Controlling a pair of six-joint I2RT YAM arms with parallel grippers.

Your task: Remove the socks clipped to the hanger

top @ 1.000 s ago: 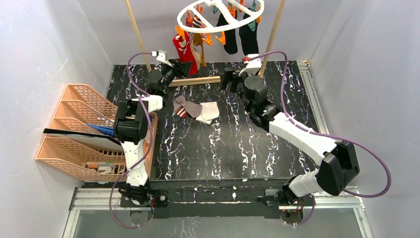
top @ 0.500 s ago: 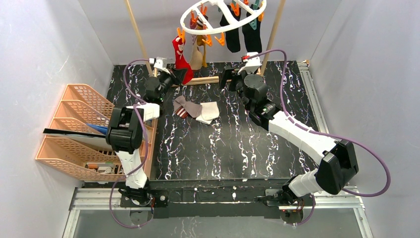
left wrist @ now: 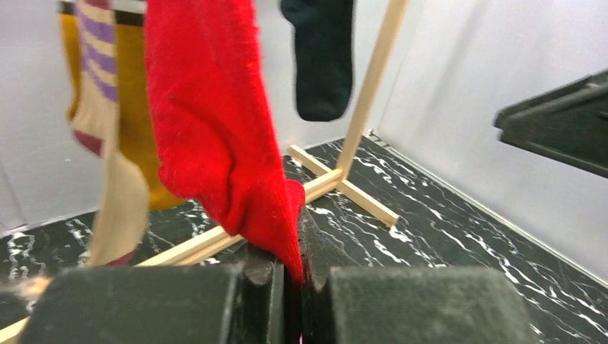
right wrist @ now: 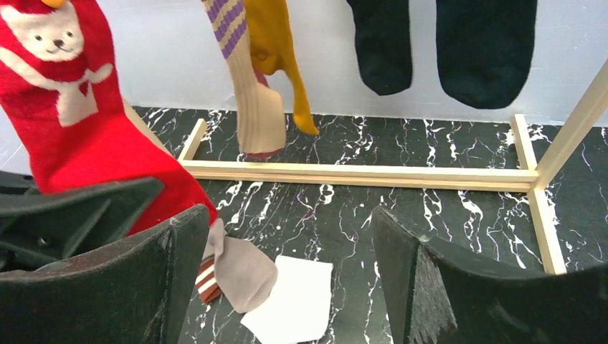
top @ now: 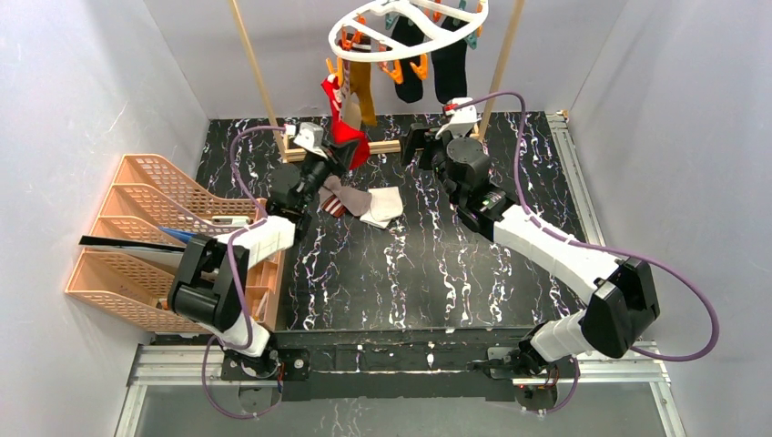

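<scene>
Sock in hand: the red sock (left wrist: 208, 122) hangs at the far left of the scene, its cuff clipped under an orange peg and its toe drawn down and nearer to me.
Left end effector (left wrist: 290, 276): pinched narrow on that toe, low on the fabric, so I judge a downward pull will drag the cuff out of the peg.
Hanger (top: 364, 55): the white ring hangs above the far edge of the desk (top: 437, 264) and dips on the left, the side I am tugging.
Other socks: a mustard sock (right wrist: 276, 43), a striped beige sock (right wrist: 251, 100) and two black socks (right wrist: 484, 50) dangle free to the right, not yet unclipped.
Rack frame (right wrist: 358, 173): its wooden foot lies on the desk under the socks.
Loose socks (top: 364, 202): a small pile on the desk just near of the frame, likely the drop spot.
Right end effector (right wrist: 287, 236): spread wide, holding nothing, just right of the red sock, facing the hanging row.
</scene>
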